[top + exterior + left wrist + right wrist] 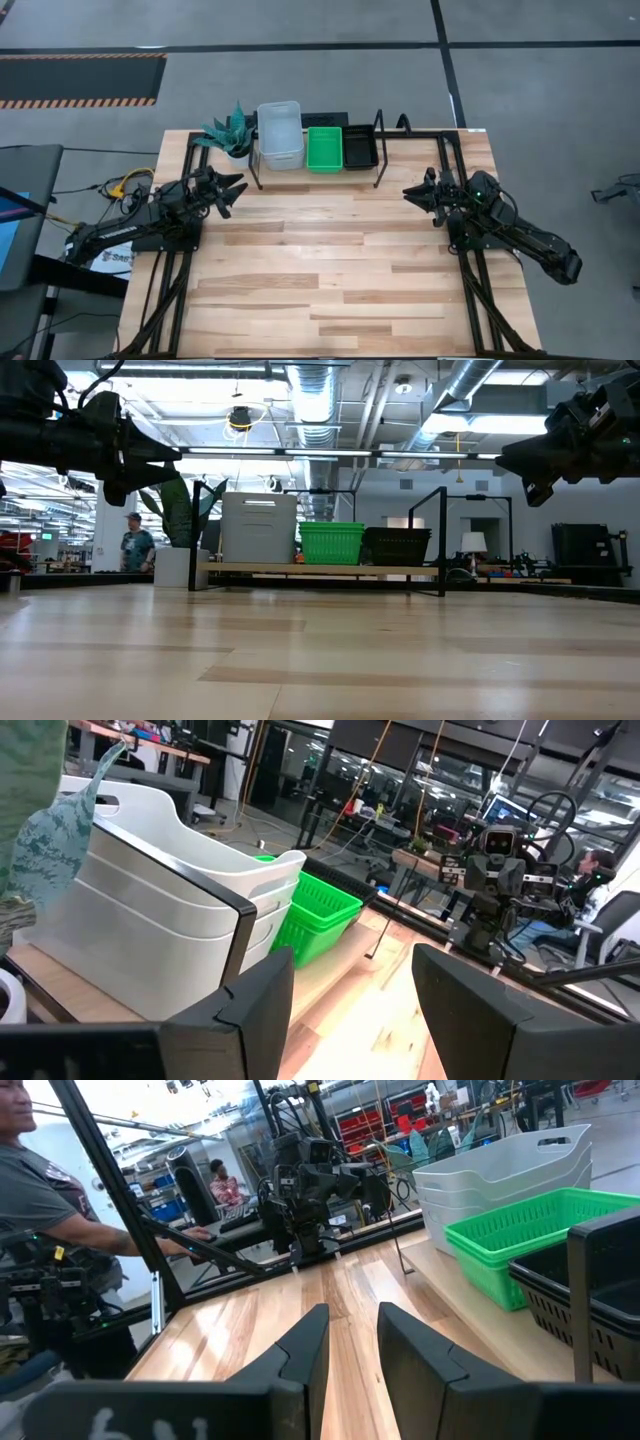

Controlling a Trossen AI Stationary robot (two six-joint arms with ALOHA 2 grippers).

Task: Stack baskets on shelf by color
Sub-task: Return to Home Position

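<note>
White baskets point(280, 135), green baskets point(324, 147), black baskets point(359, 147) sit stacked on the shelf point(379, 160) at your worktop's point(330, 280) far edge. L jaws wide by left edge, R jaws narrow by right — both empty.

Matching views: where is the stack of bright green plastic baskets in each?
High view: bright green plastic basket stack, wire shelf's middle.
Low view: centre.
Left wrist view: beyond translucent grey-white plastic basket stack.
Right wrist view: between black mesh baskets and grey-white stack.
Landmark: that grey-white stack, alongside.

Three basket stacks point(324, 148) on shelf point(378, 160)
</note>
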